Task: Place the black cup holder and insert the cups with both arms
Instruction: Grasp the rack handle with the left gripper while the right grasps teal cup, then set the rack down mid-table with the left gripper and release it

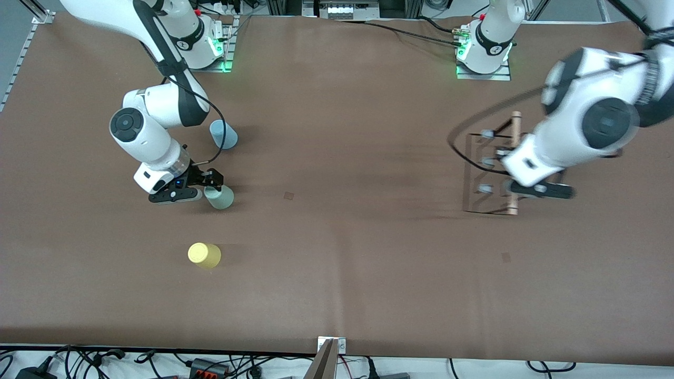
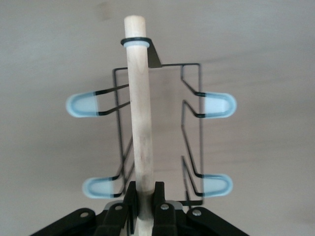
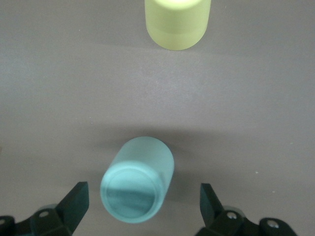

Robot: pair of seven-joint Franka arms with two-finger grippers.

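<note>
Left gripper: jaws pinching the wooden handle of the black cup holder, toward the left arm's end of the table.
Right gripper: jaws spread, low over the green cup.
Blue cup: farther from the front camera than the green cup.
Yellow cup: nearer to the camera than the green cup.

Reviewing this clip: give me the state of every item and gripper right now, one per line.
black cup holder: wooden handle clamped by the left gripper.
left gripper: shut on the handle.
right gripper: open above the pale green cup.
pale green cup: not gripped.
light blue cup: untouched.
yellow cup: untouched.
</note>
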